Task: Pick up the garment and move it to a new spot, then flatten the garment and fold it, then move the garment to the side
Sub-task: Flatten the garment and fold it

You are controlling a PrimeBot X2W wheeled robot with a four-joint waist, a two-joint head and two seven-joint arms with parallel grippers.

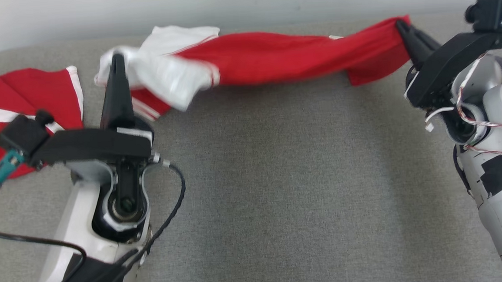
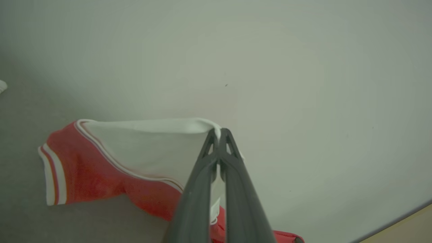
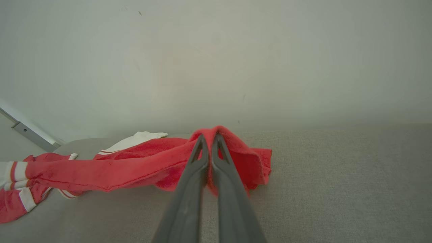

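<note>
Step in hand, as judged: the transfer to a new spot, just ahead of flattening.

- Left gripper (image 1: 117, 61), upper left of the head view: fingers pressed together, pinching the white edge of the red-and-white garment (image 1: 272, 57).
- Right gripper (image 1: 402, 26), upper right: fingers pressed together on a red corner.
- The garment spans the top of the frame between the two, stretched into a band over the grey padded surface (image 1: 279, 178).
- A second red garment (image 1: 22, 107) lies at the left edge.

The next move calls for lowering both ends together under tension, clear of the second garment.
</note>
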